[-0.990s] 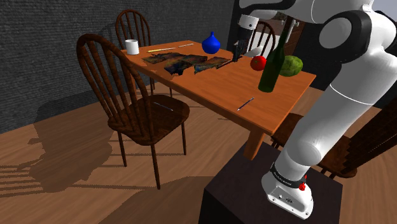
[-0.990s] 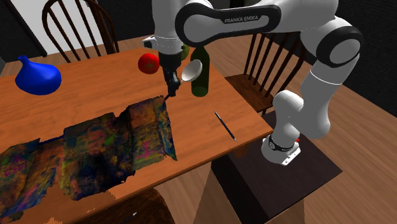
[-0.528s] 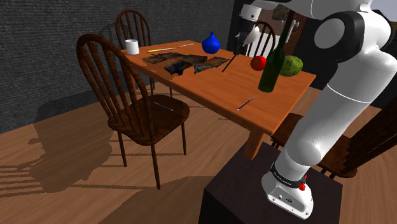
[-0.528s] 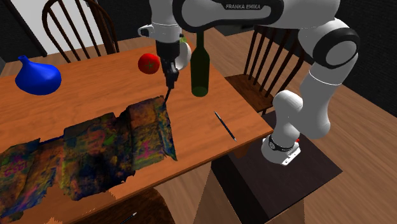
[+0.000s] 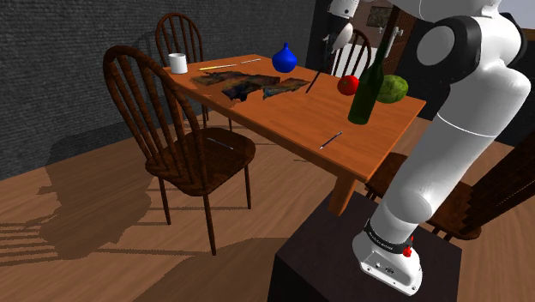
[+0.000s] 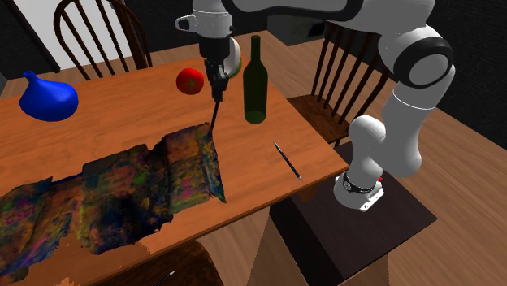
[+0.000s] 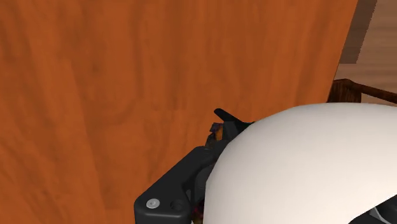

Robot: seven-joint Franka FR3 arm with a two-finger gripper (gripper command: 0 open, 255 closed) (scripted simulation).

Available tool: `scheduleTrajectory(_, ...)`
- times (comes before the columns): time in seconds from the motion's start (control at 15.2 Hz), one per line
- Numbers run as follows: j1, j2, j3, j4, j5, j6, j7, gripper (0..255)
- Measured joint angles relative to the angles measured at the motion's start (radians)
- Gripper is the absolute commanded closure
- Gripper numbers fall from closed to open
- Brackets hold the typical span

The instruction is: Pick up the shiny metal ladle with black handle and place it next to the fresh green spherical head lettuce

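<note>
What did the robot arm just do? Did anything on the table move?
The pincer, shut on the ladle, went up and carried the ladle higher above the table, with its black handle hanging down. Nothing was let go. The green bottle, tomato, lettuce, blue vase, colourful cloth and pen stayed where they were.
</note>
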Motion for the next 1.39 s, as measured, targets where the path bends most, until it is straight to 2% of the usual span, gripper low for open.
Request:
scheduleTrajectory(0.4,-0.073,0.046,-0.084,0.053,0.029,-0.033,-0.151,255)
scheduleTrajectory(0.73,-0.169,0.152,-0.167,0.172,0.1,-0.094,-0.307,255)
scheduleTrajectory(1.06,-0.315,0.304,-0.225,0.327,0.21,-0.162,-0.466,255)
scheduleTrajectory(1.32,-0.471,0.434,-0.239,0.496,0.307,-0.244,-0.566,255)
scheduleTrajectory(1.39,-0.539,0.492,-0.234,0.584,0.349,-0.282,-0.588,255)
